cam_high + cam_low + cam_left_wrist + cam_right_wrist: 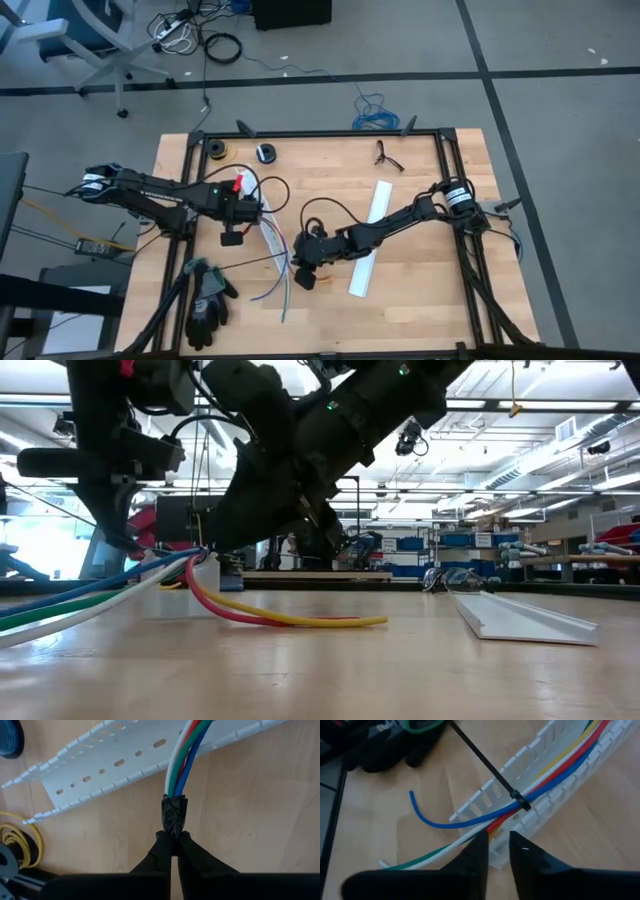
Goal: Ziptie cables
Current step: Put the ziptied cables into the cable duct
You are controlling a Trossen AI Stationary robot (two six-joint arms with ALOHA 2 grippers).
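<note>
Black and ribbed, the wrapped end of the cables (174, 815) sits pinched between my left gripper (174, 851) fingers, which are closed tight on it. From that dark sleeve the white, green, red and blue wires fan out toward twelve o'clock and cross into the white perforated cable duct (100, 767), which lies slanted on the wooden table (260, 820).

My right gripper (497, 845) hovers just over the same duct, its fingers narrowly parted with nothing between them. Just past its tips, a black ziptie (485, 762) loops around the cables, its small head sitting on the blue wire, and its long tail runs out toward ten o'clock. The free ends of the blue, green and white wires trail off the duct toward eight o'clock.

From above, the cable bundle lies at table centre between my two grippers. At seven o'clock a pair of black gloves (207, 300) rests near the table edge. At four o'clock from centre lies a plain white duct cover (372, 235). Farther off, toward twelve o'clock, a small black roll (265, 153) and a yellow-and-black spool (216, 150) sit by the far frame.
</note>
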